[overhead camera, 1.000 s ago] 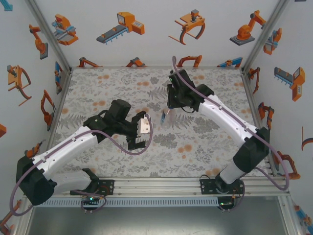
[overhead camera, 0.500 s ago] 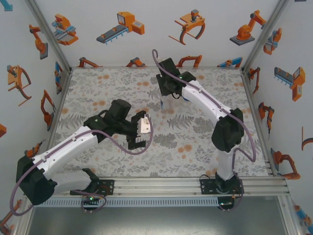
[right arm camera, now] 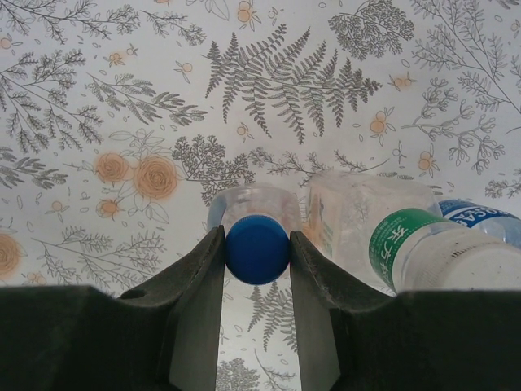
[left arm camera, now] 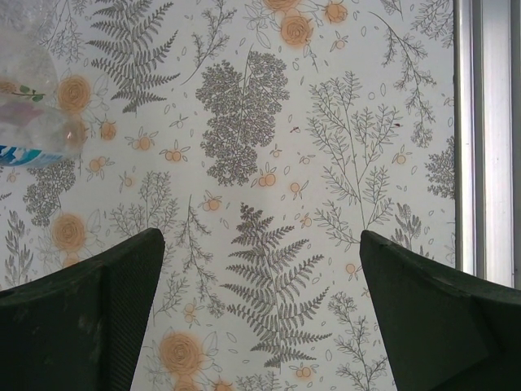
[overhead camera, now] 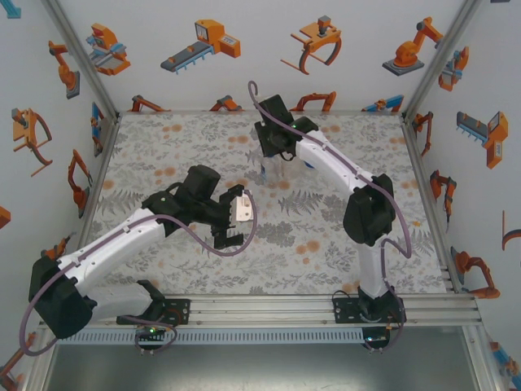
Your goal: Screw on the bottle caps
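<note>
The blue bottle cap [right arm camera: 257,248] sits pinched between my right gripper's [right arm camera: 257,238] fingers, directly over the mouth of a slim clear bottle [right arm camera: 248,204] seen from above. Just right of it stands the wider bottle [right arm camera: 358,216] with a green band [right arm camera: 400,243]. The blue label of another bottle [right arm camera: 480,215] peeks out behind it. From above, the right gripper [overhead camera: 269,165] is at the far centre of the table, covering the bottles. My left gripper [overhead camera: 236,218] hovers mid-table, open and holding nothing. A clear bottle with a blue label [left arm camera: 24,122] shows at the top left of the left wrist view.
The floral table mat [overhead camera: 326,236] lies bare around the left gripper. A metal rail [left arm camera: 480,138] runs along the right edge of the left wrist view. Enclosure walls stand on three sides, with the arm bases along the near edge.
The right arm has carried the blue cap back and to the left, toward the far centre. The left arm has held its place with its jaws open.
</note>
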